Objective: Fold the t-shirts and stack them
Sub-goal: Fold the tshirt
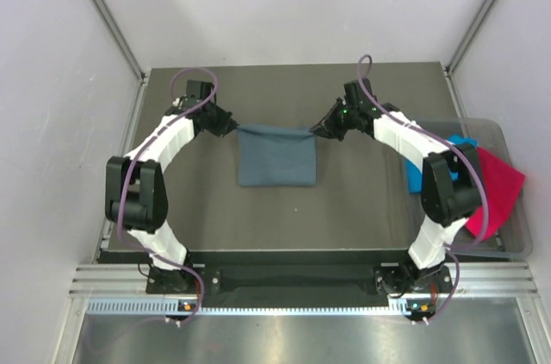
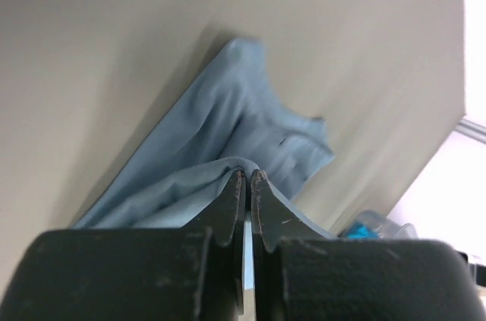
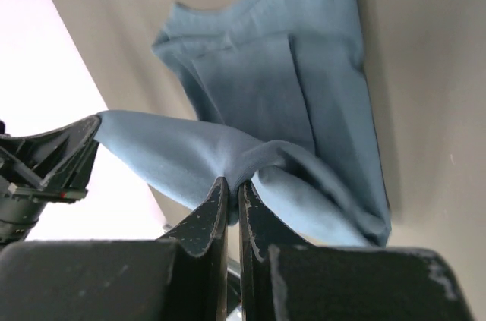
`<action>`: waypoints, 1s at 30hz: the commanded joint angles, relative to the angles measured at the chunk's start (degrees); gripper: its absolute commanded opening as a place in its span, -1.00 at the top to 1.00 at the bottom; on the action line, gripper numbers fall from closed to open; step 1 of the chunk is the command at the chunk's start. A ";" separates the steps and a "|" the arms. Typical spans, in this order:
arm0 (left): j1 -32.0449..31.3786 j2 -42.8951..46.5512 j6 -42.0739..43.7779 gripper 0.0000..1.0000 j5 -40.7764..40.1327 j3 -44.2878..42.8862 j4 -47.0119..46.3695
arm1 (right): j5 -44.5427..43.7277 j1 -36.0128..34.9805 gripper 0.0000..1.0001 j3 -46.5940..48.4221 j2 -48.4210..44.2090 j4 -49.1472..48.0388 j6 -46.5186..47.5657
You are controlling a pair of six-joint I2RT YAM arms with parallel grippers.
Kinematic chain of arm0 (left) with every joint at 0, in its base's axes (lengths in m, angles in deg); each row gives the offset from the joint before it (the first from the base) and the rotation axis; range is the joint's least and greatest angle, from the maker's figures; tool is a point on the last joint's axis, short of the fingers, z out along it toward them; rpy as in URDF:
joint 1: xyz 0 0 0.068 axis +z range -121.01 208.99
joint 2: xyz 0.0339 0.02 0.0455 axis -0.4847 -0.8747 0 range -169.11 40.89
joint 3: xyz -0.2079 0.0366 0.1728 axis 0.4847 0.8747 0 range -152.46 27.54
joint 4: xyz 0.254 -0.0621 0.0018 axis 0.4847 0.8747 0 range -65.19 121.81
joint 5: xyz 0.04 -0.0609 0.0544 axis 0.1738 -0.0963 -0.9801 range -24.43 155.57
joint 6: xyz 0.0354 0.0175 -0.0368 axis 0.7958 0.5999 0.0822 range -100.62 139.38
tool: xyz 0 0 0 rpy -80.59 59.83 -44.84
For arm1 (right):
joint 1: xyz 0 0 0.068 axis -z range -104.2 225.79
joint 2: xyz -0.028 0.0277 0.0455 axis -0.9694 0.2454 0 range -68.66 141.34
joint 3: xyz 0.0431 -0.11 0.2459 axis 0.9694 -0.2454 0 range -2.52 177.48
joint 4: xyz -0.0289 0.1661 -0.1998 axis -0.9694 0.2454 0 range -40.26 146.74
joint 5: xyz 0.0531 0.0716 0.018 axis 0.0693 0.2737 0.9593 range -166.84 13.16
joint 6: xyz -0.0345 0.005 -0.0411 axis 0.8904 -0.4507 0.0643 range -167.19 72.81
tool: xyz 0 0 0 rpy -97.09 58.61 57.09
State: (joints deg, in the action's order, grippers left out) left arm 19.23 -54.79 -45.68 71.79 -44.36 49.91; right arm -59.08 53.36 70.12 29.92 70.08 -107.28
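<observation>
The slate-blue t-shirt [image 1: 276, 156] lies folded in the middle of the table, its far edge lifted and stretched between both grippers. My left gripper [image 1: 231, 126] is shut on the shirt's far left corner; the cloth [image 2: 228, 131] is pinched at the tips of its fingers [image 2: 235, 188]. My right gripper [image 1: 317, 131] is shut on the far right corner; the shirt [image 3: 304, 101] hangs from its fingertips [image 3: 219, 196]. The turquoise t-shirt [image 1: 417, 171] and the magenta-pink t-shirt [image 1: 495, 189] lie at the right, at the tub.
A clear plastic tub [image 1: 508, 136] stands at the table's right edge, partly behind my right arm. The grey table [image 1: 284, 218] has a raised frame along its sides. White walls close in on the left, right and back.
</observation>
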 commanded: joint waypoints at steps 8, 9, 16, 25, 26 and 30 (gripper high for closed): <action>2.20 -15.14 3.97 1.00 7.75 -12.47 -7.87 | 6.50 4.07 1.00 11.64 11.54 0.58 3.58; 2.29 -15.85 3.80 1.00 8.63 -12.74 -8.75 | 6.76 4.33 1.00 11.99 12.06 0.58 3.41; 2.38 -21.74 3.97 1.00 10.75 -16.69 -9.54 | 8.69 6.26 1.00 13.40 16.28 -0.47 3.58; 2.64 -28.76 5.72 1.00 10.74 -23.01 -7.70 | 14.93 8.72 0.63 17.61 24.09 -6.18 5.60; 2.64 -29.82 6.86 1.00 11.09 -23.98 -7.87 | 14.59 9.25 0.52 18.41 24.89 -6.27 6.04; 2.99 -36.23 17.13 0.67 13.38 -36.26 -0.28 | 13.10 12.67 0.22 27.51 29.54 -2.35 14.62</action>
State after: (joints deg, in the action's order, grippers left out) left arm 21.29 -87.82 -37.20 83.85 -71.49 46.24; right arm -45.55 62.65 89.29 57.51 68.05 -100.46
